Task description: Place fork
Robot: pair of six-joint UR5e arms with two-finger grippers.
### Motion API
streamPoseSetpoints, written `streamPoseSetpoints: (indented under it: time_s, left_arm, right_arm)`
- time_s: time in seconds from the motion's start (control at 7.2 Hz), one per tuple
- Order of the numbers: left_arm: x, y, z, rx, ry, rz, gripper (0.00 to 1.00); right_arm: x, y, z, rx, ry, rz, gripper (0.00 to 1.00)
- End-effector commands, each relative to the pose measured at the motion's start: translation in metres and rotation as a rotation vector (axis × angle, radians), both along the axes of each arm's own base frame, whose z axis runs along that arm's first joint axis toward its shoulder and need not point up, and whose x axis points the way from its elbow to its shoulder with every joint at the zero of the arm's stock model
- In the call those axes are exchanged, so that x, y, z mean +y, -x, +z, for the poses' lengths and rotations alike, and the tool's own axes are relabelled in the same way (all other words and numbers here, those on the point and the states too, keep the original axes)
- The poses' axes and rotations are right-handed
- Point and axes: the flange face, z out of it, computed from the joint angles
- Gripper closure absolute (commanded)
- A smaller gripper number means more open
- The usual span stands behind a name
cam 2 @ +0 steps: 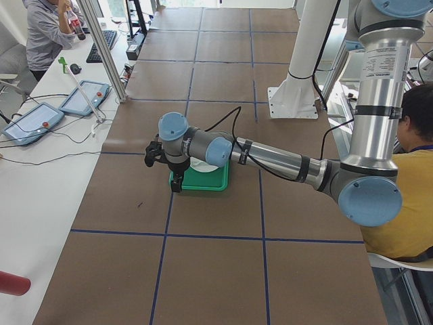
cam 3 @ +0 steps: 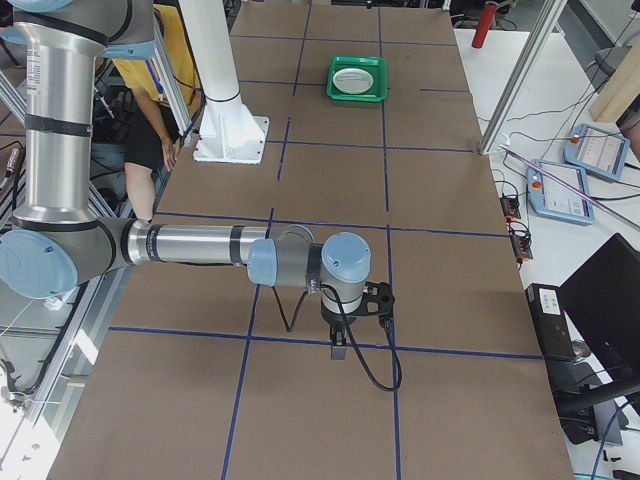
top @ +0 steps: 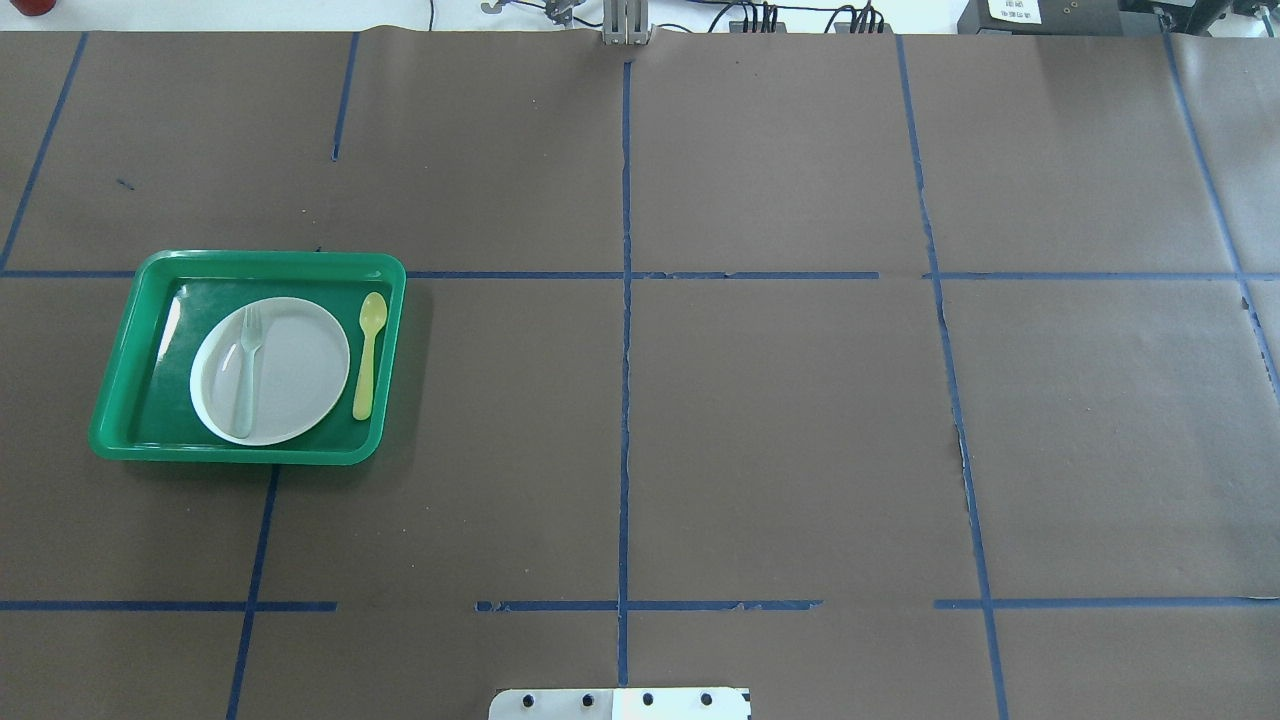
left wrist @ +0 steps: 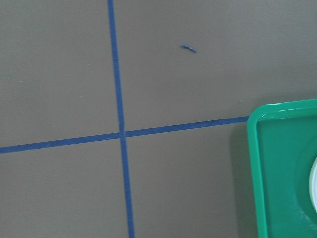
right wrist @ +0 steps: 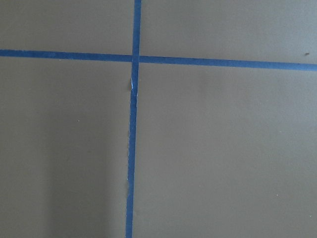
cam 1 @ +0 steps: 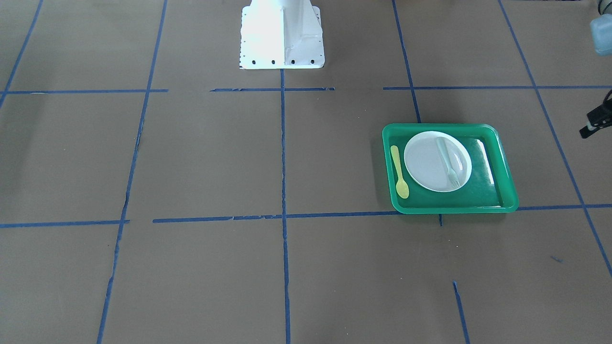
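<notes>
The pale mint fork [top: 245,370] lies on the left part of a white plate [top: 295,365] inside a green tray [top: 250,262], tines pointing away from the robot. It also shows in the front view [cam 1: 448,162] on the plate [cam 1: 425,162]. My left gripper [cam 2: 177,183] hangs above the table just beyond the tray's [cam 2: 203,184] outer edge; it is open. The left wrist view shows only a corner of the tray [left wrist: 277,163]. My right gripper [cam 3: 338,350] hangs over bare table far from the tray [cam 3: 358,95]; it is open.
A yellow-green spoon [top: 368,355] lies in the tray beside the plate, on the side towards the table's middle. The robot's white base [cam 1: 282,38] stands at the near middle edge. Blue tape lines cross the brown table. Operators and tablets are at the table's long sides.
</notes>
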Motion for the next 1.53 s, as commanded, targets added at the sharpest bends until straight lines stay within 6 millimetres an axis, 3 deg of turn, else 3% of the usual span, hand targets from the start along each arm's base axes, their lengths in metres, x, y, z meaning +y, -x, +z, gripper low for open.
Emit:
streamPoseSetpoints:
  time_s: [0.0, 0.42, 0.83, 0.97, 1.25, 1.39]
  left_arm:
    - [0.002, -0.108, -0.03, 0.0, 0.038, -0.025, 0.0]
    - [-0.006, -0.214, -0.037, -0.034, 0.132, 0.002, 0.07]
    - [0.01, -0.256, -0.026, -0.05, 0.162, 0.029, 0.1]
    - [0.018, -0.278, -0.024, -0.042, 0.174, 0.043, 0.11]
    - [0.019, -0.281, -0.019, -0.044, 0.179, 0.045, 0.15]
    - [0.019, -0.281, -0.018, -0.045, 0.18, 0.045, 0.21]
  right_arm:
    - [0.0, 0.0, 0.0, 0.0, 0.0, 0.0, 0.0]
    - [0.0, 0.0, 0.0, 0.0, 0.0, 0.0, 0.0]
    - [0.0, 0.0, 0.0, 0.0, 0.001, 0.001, 0.0]
    - [0.0, 0.0, 0.0, 0.0, 0.0, 0.0, 0.0]
    - [0.0, 0.0, 0.0, 0.0, 0.0, 0.0, 0.0]
    - [0.0, 0.0, 0.0, 0.0, 0.0, 0.0, 0.0]
